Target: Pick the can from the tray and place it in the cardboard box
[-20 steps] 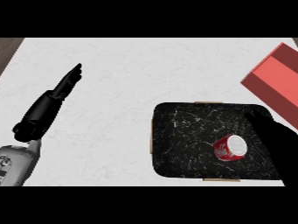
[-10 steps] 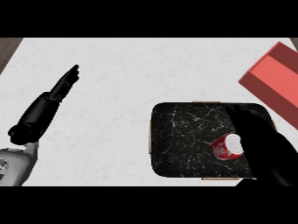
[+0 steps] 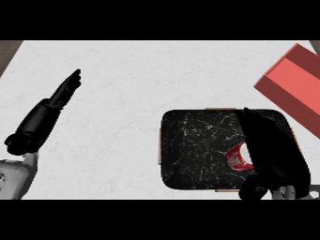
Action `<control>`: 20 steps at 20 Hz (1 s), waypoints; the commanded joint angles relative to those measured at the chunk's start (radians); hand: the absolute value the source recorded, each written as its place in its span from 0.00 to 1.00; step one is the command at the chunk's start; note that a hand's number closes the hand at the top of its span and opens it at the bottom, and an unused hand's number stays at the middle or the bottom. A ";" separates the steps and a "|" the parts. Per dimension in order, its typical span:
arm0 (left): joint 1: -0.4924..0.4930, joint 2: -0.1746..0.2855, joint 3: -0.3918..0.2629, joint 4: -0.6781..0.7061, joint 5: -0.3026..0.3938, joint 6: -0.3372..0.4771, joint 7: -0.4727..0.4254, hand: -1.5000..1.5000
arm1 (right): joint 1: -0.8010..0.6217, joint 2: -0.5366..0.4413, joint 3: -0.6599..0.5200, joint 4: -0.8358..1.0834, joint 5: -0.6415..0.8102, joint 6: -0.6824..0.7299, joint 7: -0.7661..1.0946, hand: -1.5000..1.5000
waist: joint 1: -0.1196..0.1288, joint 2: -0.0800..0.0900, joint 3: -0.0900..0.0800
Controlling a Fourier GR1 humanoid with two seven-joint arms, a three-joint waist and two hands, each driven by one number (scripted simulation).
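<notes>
worktop [image 3: 121,70]: white with faint grey veining, seen from the head view and filling most of it; a brown strip shows past its far-left corner.

item 1, right hand [image 3: 277,154]: black, coming in from the lower right and lying over the right part of the tray, its tip pointing away from the robot. it covers the right part of the can. whether it is open or closed on the can cannot be told.

item 2, can [image 3: 237,157]: red with a pale end, inside the tray and touching the left side of the right hand. more than half of it shows; the rest is hidden under the hand.

item 3, tray [image 3: 194,145]: black with pale marbling, square with rounded corners, flat on the worktop beneath the right hand and reaching out to that hand's left.

item 4, red box [image 3: 302,91]: long and set at a slant, beyond the right hand and to its right, apart from the tray's far-right corner. part of it is cut off by the right edge.

item 5, left hand [image 3: 60,96]: black, open with fingers straight and together, pointing away from the robot, well apart to the left of the tray and the right hand. it holds nothing. its grey forearm [image 3: 6,180] enters at the lower left.
</notes>
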 commanded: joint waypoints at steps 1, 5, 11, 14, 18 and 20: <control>0.023 0.033 0.037 0.003 0.024 -0.045 -0.029 0.50 | -0.039 0.062 -0.002 0.018 0.008 0.103 0.230 0.00 | 0.001 -0.001 0.000; 0.034 -0.043 -0.008 0.050 -0.036 0.001 -0.071 0.50 | 0.012 0.086 0.011 0.090 0.099 0.061 0.129 0.00 | -0.006 0.001 0.001; 0.024 -0.030 0.026 -0.033 -0.014 -0.036 0.005 0.50 | 0.074 0.140 -0.033 0.115 0.129 0.064 0.061 0.00 | -0.004 0.000 0.002; 0.054 -0.083 -0.021 -0.034 -0.091 0.020 -0.018 0.50 | 0.114 0.152 -0.036 0.072 0.169 0.076 0.062 0.00 | -0.008 -0.001 0.002; -0.016 -0.024 0.068 0.014 -0.007 -0.065 0.013 0.50 | 0.124 0.116 -0.093 0.188 0.197 0.073 -0.037 0.00 | -0.007 0.001 0.002; 0.011 -0.040 0.053 -0.024 -0.026 -0.053 0.019 0.50 | 0.164 0.179 -0.032 0.143 0.261 0.078 0.039 0.00 | -0.007 -0.001 0.002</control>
